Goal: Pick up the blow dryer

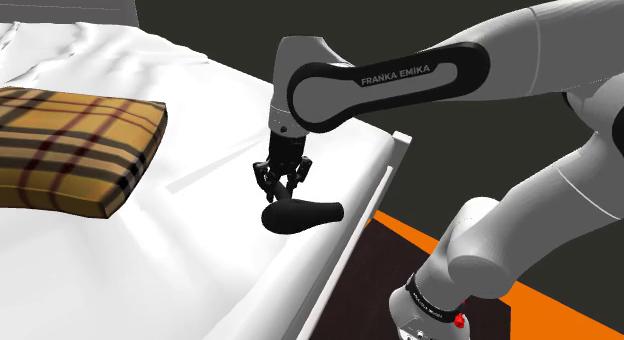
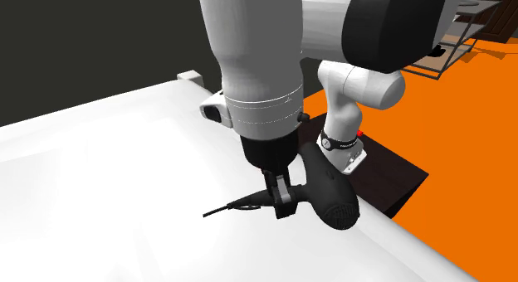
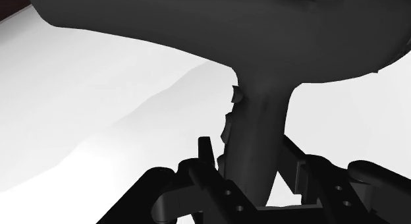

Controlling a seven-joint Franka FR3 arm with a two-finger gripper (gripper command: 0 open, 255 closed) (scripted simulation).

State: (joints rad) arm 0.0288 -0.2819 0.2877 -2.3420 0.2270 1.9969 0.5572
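Shoulder view, Mia: where on the white bed (image 1: pixel 150 278) is the blow dryer (image 1: pixel 300 214)?
Tom: At the bed's edge beside the stand. The arm (image 1: pixel 400 78) above the bed reads "FRANKA EMIKA."
Mia: How will it handle?
Tom: I'd judge it stiff, smooth and light but head-heavy, so it may swing. Its cord (image 2: pixel 228 207) trails on the bed. The gripper (image 3: pixel 253 160) is clamped on the slim handle (image 3: pixel 257 124), the sensible hold.
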